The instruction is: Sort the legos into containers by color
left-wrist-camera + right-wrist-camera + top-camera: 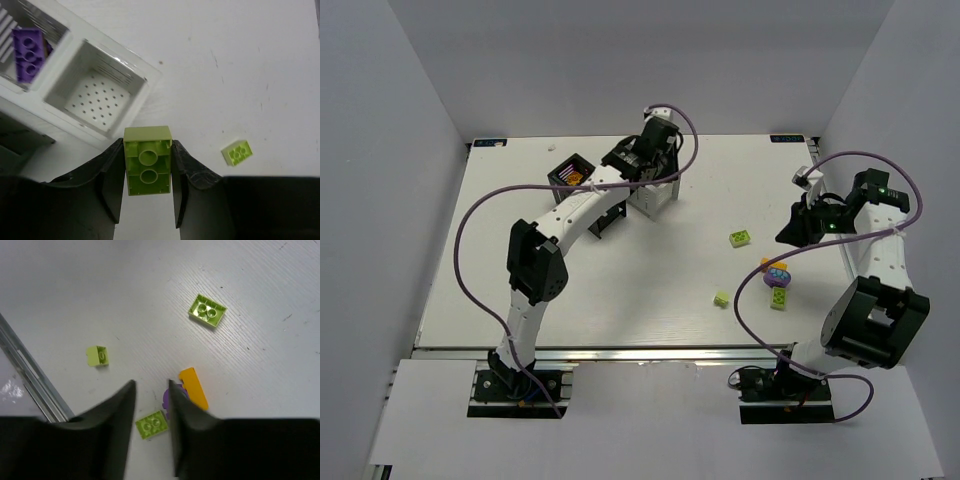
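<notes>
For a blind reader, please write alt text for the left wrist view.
The left pincer grips a lime green plastic brick near a white slatted plastic box. One compartment holds a purple plastic brick, the other is empty; a second lime green brick lies on the white table.

A gripped lime lego (147,167) hangs near the white container (145,82), which holds a purple lego (27,52).

light: bright, even | shadows: soft, faint | glare: on rail (14,385) | blur: right claw (150,387) edges soft
</notes>
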Controlling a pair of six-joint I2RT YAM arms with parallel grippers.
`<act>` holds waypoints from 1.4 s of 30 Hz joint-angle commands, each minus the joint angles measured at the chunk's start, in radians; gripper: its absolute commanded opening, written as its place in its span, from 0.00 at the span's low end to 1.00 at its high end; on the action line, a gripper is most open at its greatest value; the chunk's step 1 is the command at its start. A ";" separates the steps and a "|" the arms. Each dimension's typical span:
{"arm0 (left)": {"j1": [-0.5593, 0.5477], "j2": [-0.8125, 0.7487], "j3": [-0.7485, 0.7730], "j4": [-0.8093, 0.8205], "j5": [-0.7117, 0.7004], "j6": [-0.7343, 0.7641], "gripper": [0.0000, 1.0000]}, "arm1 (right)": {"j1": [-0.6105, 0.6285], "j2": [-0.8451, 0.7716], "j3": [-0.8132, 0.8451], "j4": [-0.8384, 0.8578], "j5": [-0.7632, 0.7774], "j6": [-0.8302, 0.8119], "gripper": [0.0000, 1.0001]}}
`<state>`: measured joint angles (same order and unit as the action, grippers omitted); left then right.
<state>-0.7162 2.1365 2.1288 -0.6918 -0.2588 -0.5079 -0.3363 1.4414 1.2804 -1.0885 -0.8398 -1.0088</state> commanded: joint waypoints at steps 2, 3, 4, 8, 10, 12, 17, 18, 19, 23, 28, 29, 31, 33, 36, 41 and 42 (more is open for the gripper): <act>0.040 0.010 0.048 0.041 -0.019 0.035 0.00 | -0.001 0.033 0.050 -0.063 -0.045 -0.047 0.26; 0.055 0.020 0.057 0.052 -0.023 0.042 0.00 | -0.001 0.030 0.047 -0.059 -0.045 -0.048 0.26; 0.063 0.039 0.066 0.057 -0.025 0.043 0.00 | -0.001 0.027 0.045 -0.054 -0.045 -0.050 0.28; 0.083 0.091 0.127 0.069 -0.022 0.061 0.00 | 0.009 0.002 0.017 -0.034 -0.028 -0.056 0.41; 0.087 0.109 0.140 0.063 -0.025 0.066 0.00 | 0.013 -0.006 0.010 -0.025 -0.024 -0.056 0.49; 0.093 0.123 0.137 0.064 -0.037 0.068 0.06 | 0.017 -0.015 -0.001 -0.019 -0.018 -0.059 0.53; 0.112 0.143 0.134 0.083 -0.043 0.058 0.27 | 0.029 -0.027 -0.009 -0.010 -0.007 -0.056 0.56; 0.113 0.145 0.135 0.086 -0.048 0.058 0.29 | 0.029 -0.029 -0.007 -0.011 -0.005 -0.056 0.57; 0.116 0.146 0.137 0.086 -0.048 0.058 0.30 | 0.031 -0.030 -0.009 -0.011 -0.004 -0.056 0.57; 0.124 0.152 0.140 0.090 -0.046 0.057 0.51 | 0.034 -0.035 -0.007 -0.011 0.007 -0.053 0.60; 0.124 0.132 0.141 0.092 -0.037 0.058 0.74 | 0.042 -0.052 -0.010 -0.001 0.027 -0.053 0.89; 0.124 0.126 0.141 0.091 -0.031 0.058 0.74 | 0.043 -0.055 -0.010 0.004 0.034 -0.053 0.90; 0.124 0.100 0.141 0.091 -0.025 0.058 0.75 | 0.051 -0.058 -0.006 0.015 0.045 -0.069 0.89; 0.124 0.076 0.135 0.087 -0.008 0.055 0.75 | 0.056 -0.056 0.000 0.013 0.054 -0.094 0.89; 0.124 -0.015 0.065 0.097 0.012 0.039 0.73 | 0.060 -0.068 -0.009 0.056 0.083 -0.120 0.89; 0.124 -0.312 -0.308 0.228 0.058 -0.027 0.42 | 0.120 -0.044 -0.032 0.142 0.273 -0.058 0.85; 0.124 -0.358 -0.372 0.247 0.067 -0.038 0.37 | 0.134 -0.032 -0.033 0.141 0.303 -0.041 0.85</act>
<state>-0.5930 2.0201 1.9022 -0.5411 -0.2325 -0.4992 -0.2401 1.3983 1.2575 -1.0004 -0.6693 -1.0908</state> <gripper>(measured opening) 0.430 0.863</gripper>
